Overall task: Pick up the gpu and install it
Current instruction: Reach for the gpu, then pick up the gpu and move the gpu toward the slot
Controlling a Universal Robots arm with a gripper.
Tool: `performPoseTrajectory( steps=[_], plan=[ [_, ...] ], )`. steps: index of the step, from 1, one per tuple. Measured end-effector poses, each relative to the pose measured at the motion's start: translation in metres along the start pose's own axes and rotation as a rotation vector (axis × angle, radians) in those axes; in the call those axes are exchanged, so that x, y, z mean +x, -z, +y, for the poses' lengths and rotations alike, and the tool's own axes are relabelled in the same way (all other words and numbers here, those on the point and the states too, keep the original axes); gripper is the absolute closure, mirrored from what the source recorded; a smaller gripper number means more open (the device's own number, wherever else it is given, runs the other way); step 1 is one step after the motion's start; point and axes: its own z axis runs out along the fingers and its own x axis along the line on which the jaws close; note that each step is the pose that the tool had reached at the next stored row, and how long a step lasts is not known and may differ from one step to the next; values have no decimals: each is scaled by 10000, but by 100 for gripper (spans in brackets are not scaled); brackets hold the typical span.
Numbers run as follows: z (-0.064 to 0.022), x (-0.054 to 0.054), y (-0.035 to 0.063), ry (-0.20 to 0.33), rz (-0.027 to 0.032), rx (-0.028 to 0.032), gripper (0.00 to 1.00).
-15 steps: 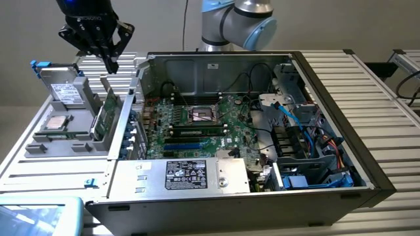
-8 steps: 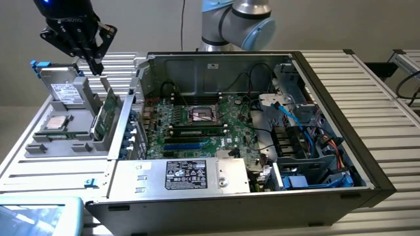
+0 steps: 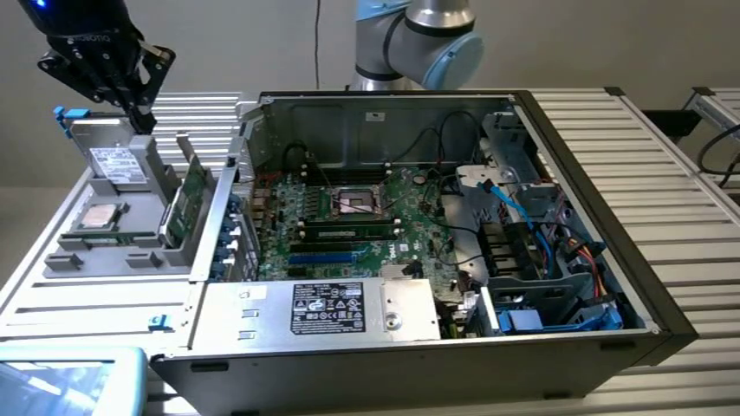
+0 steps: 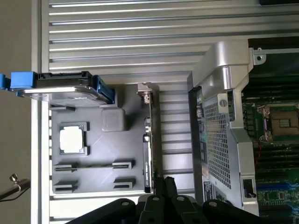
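1. Exterior view: the gripper (image 3: 140, 111) hangs above the grey tray (image 3: 69, 260), well apart from the gpu (image 3: 185, 204), which stands on edge in the tray beside the open computer case (image 3: 578, 347).
2. Wrist view: the gripper (image 4: 164, 185) is clenched on nothing, and the gpu (image 4: 148, 140) shows edge-on in the tray (image 4: 93, 149).

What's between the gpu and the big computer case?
Only a bare strip of ribbed table separates the gpu from the computer case, as the wrist view shows.
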Motion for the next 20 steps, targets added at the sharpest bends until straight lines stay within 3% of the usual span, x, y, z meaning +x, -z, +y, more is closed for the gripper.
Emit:
performPoseTrajectory(
  steps=[6, 20],
  plan=[
    [26, 115, -82, -1, 0, -2, 88],
    [25, 116, -91, -1, 4, -10, 88]
  ],
)
